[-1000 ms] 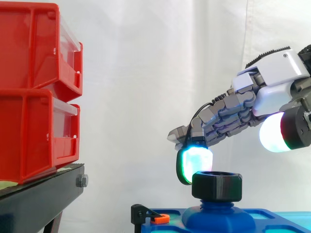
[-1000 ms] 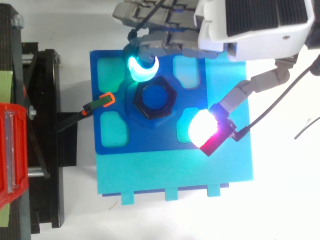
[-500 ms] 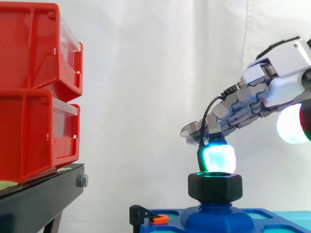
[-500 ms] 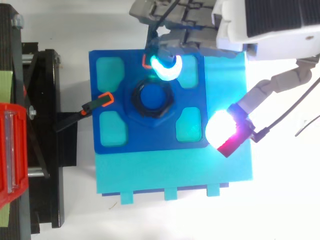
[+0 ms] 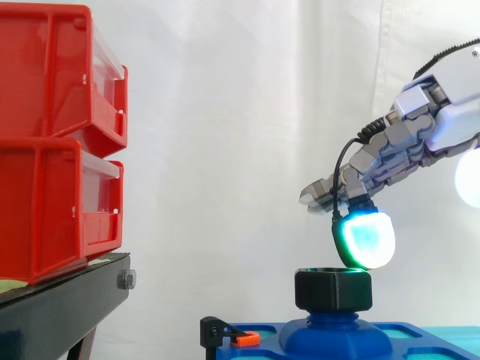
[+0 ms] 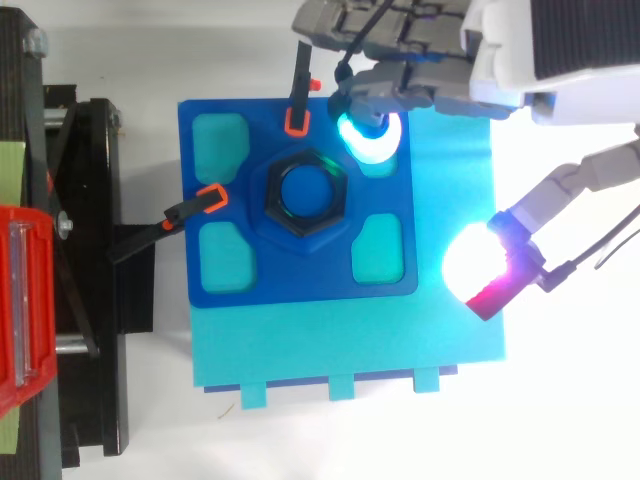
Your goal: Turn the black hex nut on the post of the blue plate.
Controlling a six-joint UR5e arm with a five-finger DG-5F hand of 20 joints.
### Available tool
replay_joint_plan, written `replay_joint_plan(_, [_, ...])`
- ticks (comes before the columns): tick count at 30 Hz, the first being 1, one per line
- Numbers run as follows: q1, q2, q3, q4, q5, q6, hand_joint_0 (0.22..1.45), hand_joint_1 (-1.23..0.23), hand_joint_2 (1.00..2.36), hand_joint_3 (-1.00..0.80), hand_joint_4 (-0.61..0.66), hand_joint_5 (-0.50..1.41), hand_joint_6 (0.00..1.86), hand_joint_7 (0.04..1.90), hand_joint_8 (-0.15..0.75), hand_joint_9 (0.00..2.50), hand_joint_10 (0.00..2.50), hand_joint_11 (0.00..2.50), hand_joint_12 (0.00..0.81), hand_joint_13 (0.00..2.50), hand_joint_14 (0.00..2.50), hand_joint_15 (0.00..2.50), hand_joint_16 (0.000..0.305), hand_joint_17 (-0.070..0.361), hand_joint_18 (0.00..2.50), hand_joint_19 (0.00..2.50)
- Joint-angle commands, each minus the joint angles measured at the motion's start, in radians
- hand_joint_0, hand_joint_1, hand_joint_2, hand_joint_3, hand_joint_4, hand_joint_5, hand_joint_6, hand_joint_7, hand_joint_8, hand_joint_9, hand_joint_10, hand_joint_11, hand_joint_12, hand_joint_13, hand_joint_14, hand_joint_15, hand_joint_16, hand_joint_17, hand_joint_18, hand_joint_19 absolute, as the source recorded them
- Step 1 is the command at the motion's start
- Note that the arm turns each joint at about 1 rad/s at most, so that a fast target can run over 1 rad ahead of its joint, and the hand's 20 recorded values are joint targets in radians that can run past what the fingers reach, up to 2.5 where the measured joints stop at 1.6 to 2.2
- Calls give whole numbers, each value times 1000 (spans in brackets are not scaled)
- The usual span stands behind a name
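The black hex nut (image 5: 333, 289) (image 6: 303, 194) sits on the round post at the middle of the blue plate (image 6: 300, 282). My hand (image 5: 409, 146) (image 6: 430, 65) hovers up and to the right of the nut, clear of it. Its fingers are relaxed and hold nothing. One cyan-green glowing fingertip (image 5: 365, 238) (image 6: 366, 140) hangs just above the nut's right rim in the side view and over the plate's far right pocket in the top view. The white-magenta thumb pad (image 6: 482, 272) stands well apart over the cyan base.
The blue plate lies on a cyan base (image 6: 350, 345). Two black clamps with orange tips (image 6: 205, 200) (image 6: 297, 115) grip the plate's left and far edges. Stacked red bins (image 5: 56, 142) on a black stand (image 5: 64, 307) stand to the left.
The hand has drawn back to the right and risen. Its glowing fingertip passed from the nut's left side over its far edge to its right, uncovering the far clamp.
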State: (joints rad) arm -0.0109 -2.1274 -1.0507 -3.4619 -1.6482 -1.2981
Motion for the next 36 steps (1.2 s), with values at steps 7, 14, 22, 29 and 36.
replay_joint_plan(7, [8, 50, 5, -9, 18, 13, 327, -553, 1000, -500, 277, -254, 503, 947, 242, 0, 0, 0, 417, 13, 0, 0, 58, 130, 0, 0])
replay_joint_plan(14, [8, 57, 54, -6, 47, 95, 340, -675, 1000, -500, 204, -283, 502, 802, 227, 0, 0, 0, 408, 0, 0, 0, 57, 129, 0, 0])
replay_joint_plan(22, [23, 50, 15, 89, 62, 103, 343, -624, 1000, -500, 196, -285, 502, 785, 226, 0, 0, 0, 409, 0, 0, 0, 58, 130, 0, 0])
replay_joint_plan(29, [39, 49, -84, 251, 81, 128, 343, -647, 1000, -500, 193, -285, 502, 786, 225, 0, 0, 0, 407, 0, 0, 0, 58, 130, 0, 0])
replay_joint_plan(36, [39, 26, -109, 346, 77, 137, 344, -642, 1000, -500, 193, -284, 502, 785, 225, 0, 0, 0, 407, 0, 0, 0, 58, 130, 0, 0])
